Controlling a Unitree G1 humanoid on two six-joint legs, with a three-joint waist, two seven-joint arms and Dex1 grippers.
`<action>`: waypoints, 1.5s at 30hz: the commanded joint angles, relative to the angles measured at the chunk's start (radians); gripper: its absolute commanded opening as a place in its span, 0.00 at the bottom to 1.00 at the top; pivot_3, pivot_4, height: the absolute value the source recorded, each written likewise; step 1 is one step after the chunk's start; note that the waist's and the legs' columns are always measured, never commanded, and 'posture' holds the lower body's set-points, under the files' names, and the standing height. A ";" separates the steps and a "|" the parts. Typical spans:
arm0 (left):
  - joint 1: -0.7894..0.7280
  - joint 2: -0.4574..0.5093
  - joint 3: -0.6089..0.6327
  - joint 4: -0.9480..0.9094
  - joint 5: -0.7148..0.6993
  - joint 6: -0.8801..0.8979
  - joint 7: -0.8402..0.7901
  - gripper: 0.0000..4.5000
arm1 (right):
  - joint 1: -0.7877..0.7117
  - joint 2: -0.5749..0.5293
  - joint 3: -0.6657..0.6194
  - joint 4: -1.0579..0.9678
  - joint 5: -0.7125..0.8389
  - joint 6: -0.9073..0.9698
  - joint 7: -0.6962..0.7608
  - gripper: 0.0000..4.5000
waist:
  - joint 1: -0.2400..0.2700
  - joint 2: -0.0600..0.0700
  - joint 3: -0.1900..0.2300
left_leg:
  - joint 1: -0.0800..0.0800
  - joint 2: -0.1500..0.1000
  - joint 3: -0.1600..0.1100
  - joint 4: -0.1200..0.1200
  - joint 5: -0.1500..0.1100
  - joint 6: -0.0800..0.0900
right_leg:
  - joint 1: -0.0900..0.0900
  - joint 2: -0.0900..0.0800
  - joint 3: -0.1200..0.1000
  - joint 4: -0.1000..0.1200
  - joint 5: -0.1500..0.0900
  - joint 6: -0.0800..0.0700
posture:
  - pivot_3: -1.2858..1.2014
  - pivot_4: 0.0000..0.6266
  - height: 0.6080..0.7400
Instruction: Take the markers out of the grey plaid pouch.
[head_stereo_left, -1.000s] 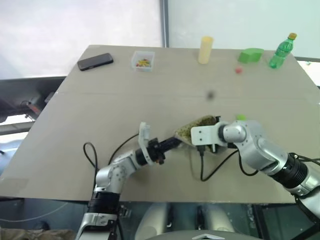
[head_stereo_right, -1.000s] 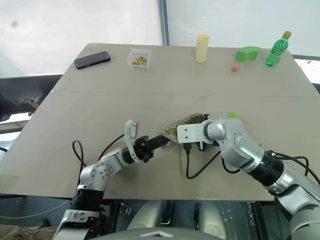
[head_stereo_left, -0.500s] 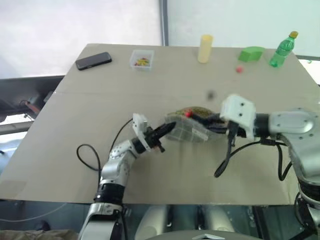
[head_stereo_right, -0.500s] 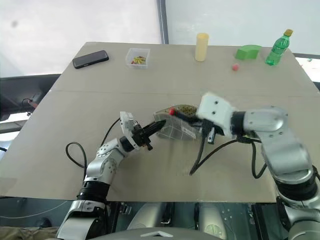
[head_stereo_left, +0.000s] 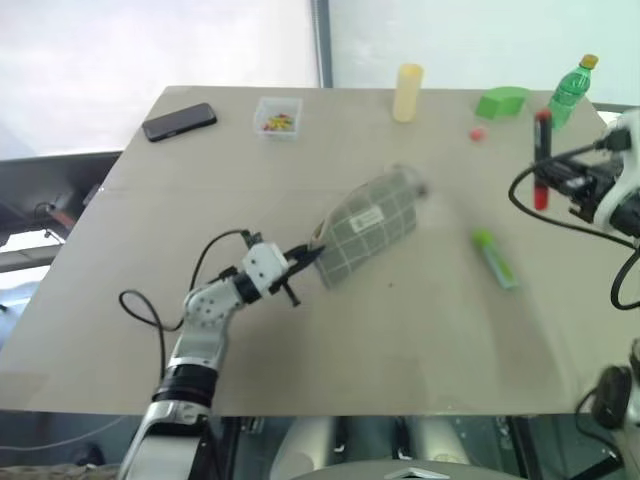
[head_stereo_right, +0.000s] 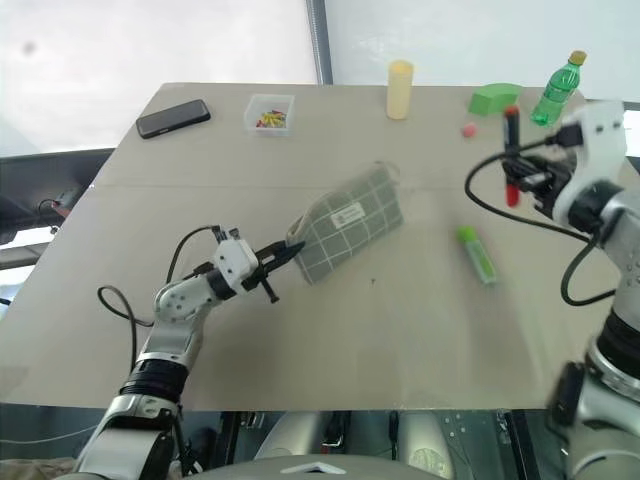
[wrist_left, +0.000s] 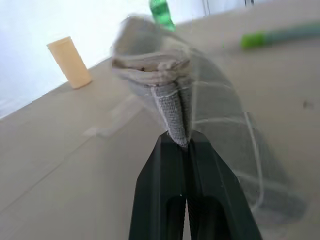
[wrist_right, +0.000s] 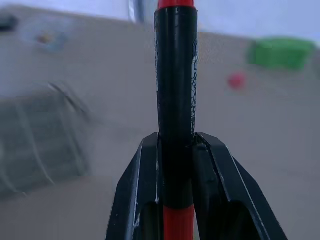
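Pouch mid-table, one corner pinched and lifted by left gripper. Green marker lies on the table to its right, out. Right gripper clamps black marker aloft. Both apparently out; only set-down left.

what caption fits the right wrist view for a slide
Right gripper shut on the black marker with red ends, held above the table and blurred grey plaid pouch.

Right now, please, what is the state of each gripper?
Left gripper: shut on a corner of the pouch.
Right gripper: shut on the black marker, held above the table.
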 joint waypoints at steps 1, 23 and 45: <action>0.026 0.020 -0.031 -0.006 0.030 -0.087 -0.001 0.00 | 0.042 -0.044 0.120 0.140 -0.053 -0.162 -0.016 0.07 | -0.002 0.001 0.000 | 0.000 0.001 0.000 0.000 0.000 0.000 | 0.000 0.001 0.000 0.000 0.000 0.000 | 0.52 0.24 1.00; 0.129 0.273 0.226 -0.130 0.167 -0.233 0.321 0.00 | 0.362 -0.071 0.118 -0.090 0.061 -0.680 0.086 0.77 | 0.008 0.000 0.002 | -0.003 0.002 0.000 0.007 -0.003 0.005 | -0.003 0.002 0.000 0.007 0.000 0.000 | 0.52 0.24 1.00; 0.619 0.337 0.226 -0.619 -0.623 0.478 0.098 0.99 | 0.706 -0.071 0.094 -0.213 0.140 -0.858 0.194 0.78 | 0.013 -0.002 0.004 | 0.001 0.004 0.004 0.010 -0.006 0.001 | 0.001 -0.002 -0.003 0.008 -0.002 -0.003 | 0.52 0.24 1.00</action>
